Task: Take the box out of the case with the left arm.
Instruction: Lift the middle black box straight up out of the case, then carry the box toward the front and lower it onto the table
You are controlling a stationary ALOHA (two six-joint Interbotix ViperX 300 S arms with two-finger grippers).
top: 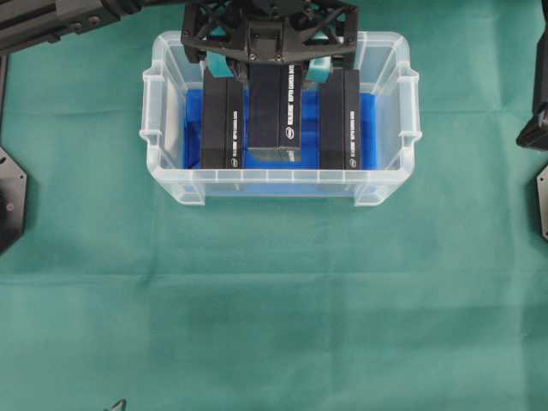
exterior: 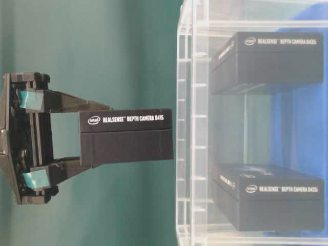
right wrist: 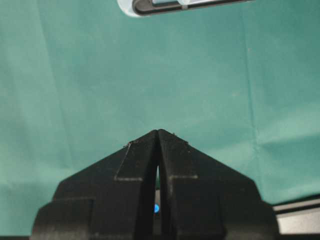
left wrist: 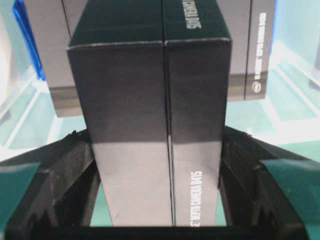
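Overhead, the left gripper (top: 270, 60) is clamped on a black box (top: 273, 110), holding it lifted above the case (top: 390, 184), between two more boxes (top: 222, 120) on the blue lining. Off to the side, the right gripper (right wrist: 158, 150) has its fingers pressed together over the green cloth (top: 274, 308).

Two boxes lie in the case (top: 282, 184), one (top: 223, 120) at its left side, the other (top: 340, 120) at its right. A third box (top: 274, 107) hangs above the case, between them.
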